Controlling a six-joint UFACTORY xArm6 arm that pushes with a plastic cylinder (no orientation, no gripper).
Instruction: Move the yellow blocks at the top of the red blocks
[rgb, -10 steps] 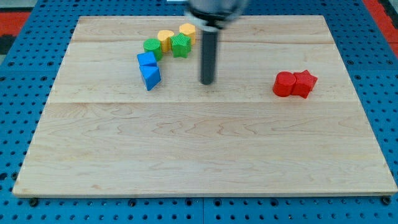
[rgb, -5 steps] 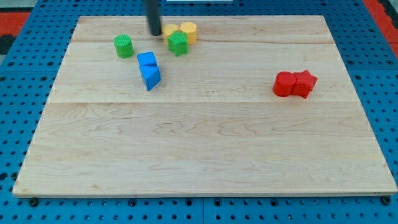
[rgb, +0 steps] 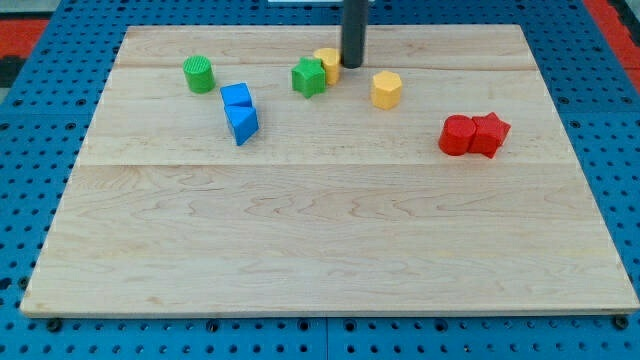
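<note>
Yellow blocks look like small, light, rigid pieces w/ flat bases, so they should slide easily on the smooth board (rgb: 300, 250) and may spin if hit off-centre. No jaws on this rig, just a rod, so nothing to open or close; contact means pushing square on a flat side, opposite the way it should travel.

Near to far: bottom half of the board is bare wood. Mid-right sit the reds, a red cylinder (rgb: 458, 135) touching a red star-ish block (rgb: 490, 134), side by side. Mid-left, blue triangle (rgb: 242, 124) w/ blue cube (rgb: 237, 96) touching just above it. Yellow hexagon (rgb: 386, 89) sits alone, up and to the view's left of the reds, apart from them. Further up, green block (rgb: 309, 77) touches the 2nd yellow block (rgb: 328, 63), shape unclear as partly hidden by the green one. Green cylinder (rgb: 199, 74) stands alone at far left.

My tip (rgb: 352, 65) is just right of the 2nd yellow, touching or nearly so; can't tell which.

Judgement: hexagon is closest to goal, needs a push rightward to sit above the reds. The 2nd yellow needs freeing from the green first, pushed from its left side. Risk: dragging green along.
</note>
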